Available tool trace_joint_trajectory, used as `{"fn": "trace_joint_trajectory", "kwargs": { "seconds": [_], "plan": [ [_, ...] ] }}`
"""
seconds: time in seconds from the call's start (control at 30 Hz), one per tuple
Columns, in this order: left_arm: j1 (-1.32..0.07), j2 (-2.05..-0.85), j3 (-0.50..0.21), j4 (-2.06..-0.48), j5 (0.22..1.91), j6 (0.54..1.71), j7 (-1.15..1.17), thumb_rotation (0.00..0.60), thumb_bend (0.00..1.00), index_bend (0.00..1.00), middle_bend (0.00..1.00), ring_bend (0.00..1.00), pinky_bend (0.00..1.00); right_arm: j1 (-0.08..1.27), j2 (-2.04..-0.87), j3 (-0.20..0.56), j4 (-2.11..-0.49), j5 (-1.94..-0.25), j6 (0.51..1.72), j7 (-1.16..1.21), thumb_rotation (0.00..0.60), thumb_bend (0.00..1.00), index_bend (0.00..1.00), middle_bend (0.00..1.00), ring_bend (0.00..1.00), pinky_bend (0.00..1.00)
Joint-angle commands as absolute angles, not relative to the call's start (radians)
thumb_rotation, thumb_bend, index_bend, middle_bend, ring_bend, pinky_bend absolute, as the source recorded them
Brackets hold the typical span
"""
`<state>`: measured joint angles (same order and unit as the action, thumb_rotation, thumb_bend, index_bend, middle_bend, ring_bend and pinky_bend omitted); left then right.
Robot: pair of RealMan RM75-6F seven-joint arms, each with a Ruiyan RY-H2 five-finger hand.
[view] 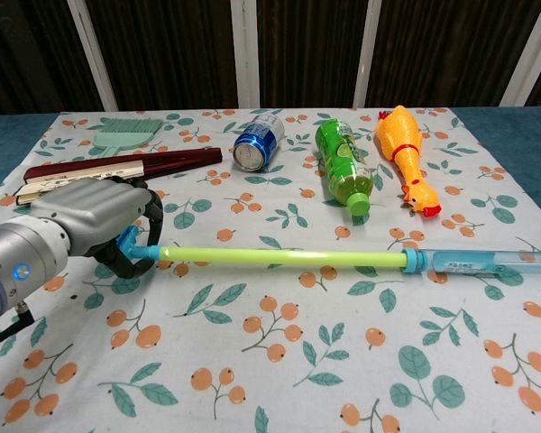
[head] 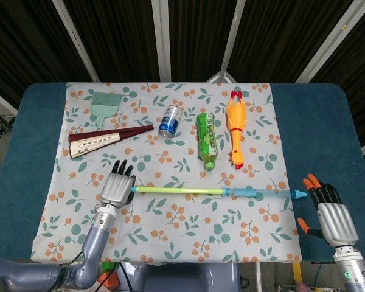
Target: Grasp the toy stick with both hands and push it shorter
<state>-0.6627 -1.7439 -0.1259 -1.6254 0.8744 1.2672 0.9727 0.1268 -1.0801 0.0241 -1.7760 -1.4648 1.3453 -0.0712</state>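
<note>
The toy stick lies across the floral cloth, a yellow-green tube on the left running into a clear blue tube with a pointed tip on the right. My left hand is at its left end. In the chest view the left hand curls its dark fingers around the blue end cap, and that end of the toy stick sits slightly raised. My right hand hovers off the cloth's right edge with fingers spread, holding nothing, a short gap from the stick's tip. The chest view does not show it.
Behind the stick lie a folded fan, a green brush, a blue can, a green bottle and an orange rubber chicken. The floral cloth covers the blue table's middle.
</note>
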Motion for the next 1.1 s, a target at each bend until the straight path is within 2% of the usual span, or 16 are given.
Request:
{"fn": "trace_joint_trajectory", "kwargs": {
  "seconds": [0.03,0.17,0.37,0.67,1.1],
  "plan": [
    [-0.654,-1.711,-0.107,-1.663,0.903,1.278,0.964,0.600,0.55,0.59,0.16,0.00,0.00,0.152,-1.089,0.032,-1.814,-1.449,1.310,-0.111,0.600,0.34,0.02,0.00,0.00,0.00],
    [-0.645,-1.686,-0.099,-1.694,0.917,1.289,0.956,0.600,0.55,0.59,0.16,0.00,0.00,0.186,-1.119,0.053,-1.848,-1.416,1.267,-0.158,0.600,0.34,0.08,0.00,0.00,0.00],
    [-0.639,-1.650,-0.090,-1.732,0.919,1.290,0.952,0.600,0.55,0.59,0.16,0.00,0.00,0.271,-1.230,0.116,-1.881,-1.284,1.194,-0.328,0.600,0.34,0.18,0.00,0.00,0.00],
    [-0.634,-1.614,-0.083,-1.762,0.915,1.292,0.950,0.600,0.55,0.59,0.16,0.00,0.00,0.353,-1.352,0.172,-1.852,-1.071,1.179,-0.548,0.600,0.34,0.19,0.00,0.00,0.00],
    [-0.603,-1.537,-0.053,-1.797,0.938,1.298,0.901,0.600,0.55,0.59,0.16,0.00,0.00,0.356,-1.397,0.154,-1.729,-0.936,1.195,-0.592,0.600,0.34,0.24,0.01,0.00,0.00]
  ]
}}
